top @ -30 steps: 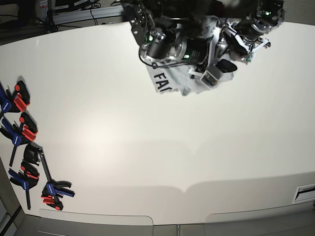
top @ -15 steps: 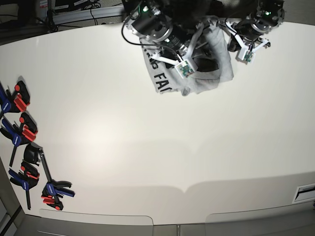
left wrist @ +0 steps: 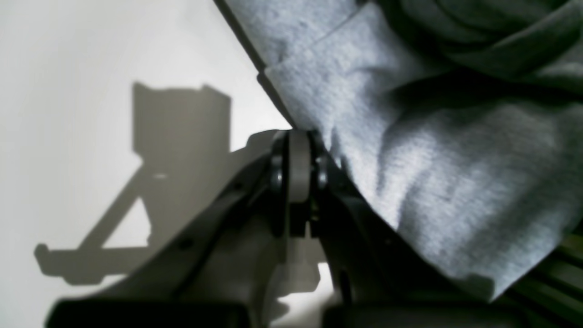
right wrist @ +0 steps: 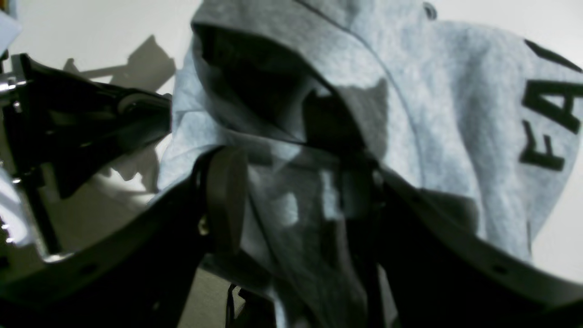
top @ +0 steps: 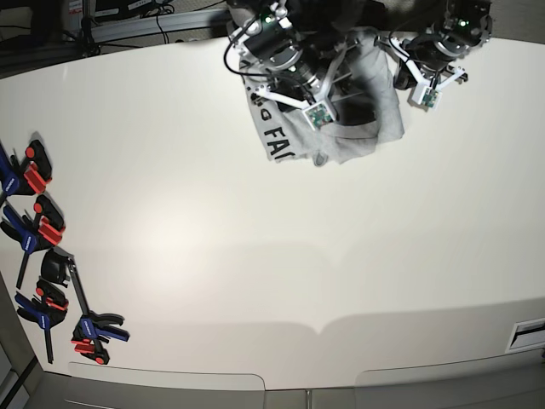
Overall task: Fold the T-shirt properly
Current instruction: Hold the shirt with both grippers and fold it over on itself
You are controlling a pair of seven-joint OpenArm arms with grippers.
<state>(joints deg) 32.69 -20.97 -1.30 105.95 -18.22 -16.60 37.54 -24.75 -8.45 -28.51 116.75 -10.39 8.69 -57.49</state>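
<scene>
T-shirt [top: 341,128]: far part hidden under arms | lettering cut off after "FA" | wrist views blurred

Both arms are reaching in at the far edge of the table, the right arm on the left of the base view and the left arm on its right. The left gripper [left wrist: 298,168] is pressing its jaws flat together, nothing visibly caught between them. The right gripper [right wrist: 291,200] is standing with its jaws spread wide, its two fingers [right wrist: 225,196] well apart.
</scene>
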